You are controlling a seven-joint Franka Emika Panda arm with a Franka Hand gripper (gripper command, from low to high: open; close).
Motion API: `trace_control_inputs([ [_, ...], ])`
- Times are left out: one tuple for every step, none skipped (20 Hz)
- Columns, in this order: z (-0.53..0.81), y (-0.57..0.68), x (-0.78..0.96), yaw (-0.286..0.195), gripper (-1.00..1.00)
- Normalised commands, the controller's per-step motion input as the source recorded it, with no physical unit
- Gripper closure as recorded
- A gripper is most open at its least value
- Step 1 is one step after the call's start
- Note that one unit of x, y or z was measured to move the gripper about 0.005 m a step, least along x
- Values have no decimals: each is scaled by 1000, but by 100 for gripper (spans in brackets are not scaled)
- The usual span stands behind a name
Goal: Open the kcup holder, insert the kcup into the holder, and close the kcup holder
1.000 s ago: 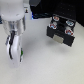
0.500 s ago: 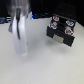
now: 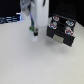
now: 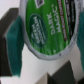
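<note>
Gripper [image 4: 46,46] clamped on kcup [image 4: 47,25], green lid reading "DARK MAGIC", kcup holder [image 3: 62,27] well apart

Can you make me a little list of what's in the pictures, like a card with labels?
arm: white, at the exterior view's left
gripper: green pads, shut on the kcup
kcup: round green top reading Dark Magic, between the pads
kcup holder: black box at the exterior view's right, pods with red and blue tops showing
table: pale surface
</note>
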Motion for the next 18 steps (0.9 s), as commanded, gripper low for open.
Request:
trace_control_inputs([
  [594,657,0,20,100],
  [597,666,0,19,100],
  [580,671,0,15,100],
  [557,686,3,10,100],
  [543,694,9,6,100],
  [537,697,11,6,100],
  [531,691,14,6,100],
  [540,686,14,11,100],
  [526,700,14,3,100],
  [503,700,20,3,100],
  [474,694,20,6,100],
  [434,697,23,6,100],
  [423,697,26,7,100],
  [406,703,34,5,100],
  [409,703,26,7,100],
  [363,703,31,10,100],
  [354,706,34,10,100],
  [320,706,49,11,100],
])
